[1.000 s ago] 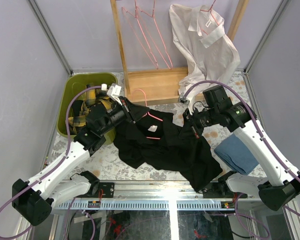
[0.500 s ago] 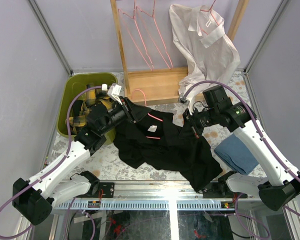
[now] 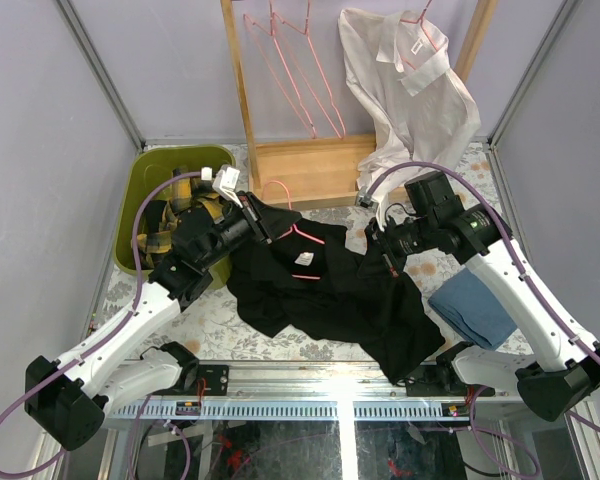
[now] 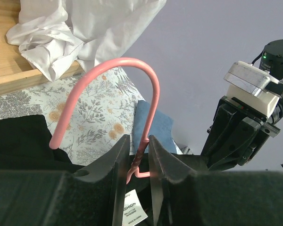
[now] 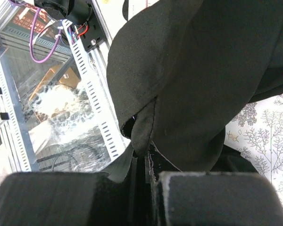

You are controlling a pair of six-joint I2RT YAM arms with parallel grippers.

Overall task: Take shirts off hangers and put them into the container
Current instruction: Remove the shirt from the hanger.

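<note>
With left pincer (image 4: 139, 141) straddling the pink hanger (image 4: 132, 63) neck, grip uncertain, and right pincer (image 5: 142, 157) clamping black shirt (image 5: 203, 70), separate slowly.

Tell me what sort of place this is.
Probably a robot test booth, not a home: plain panelled walls, two mounted robot arms, and a small wooden rack of pink hangers.

The right gripper (image 5: 142, 165) pinches a fold of the black shirt (image 5: 203, 70); the flowered table (image 5: 270, 141) shows right of the shirt.
</note>
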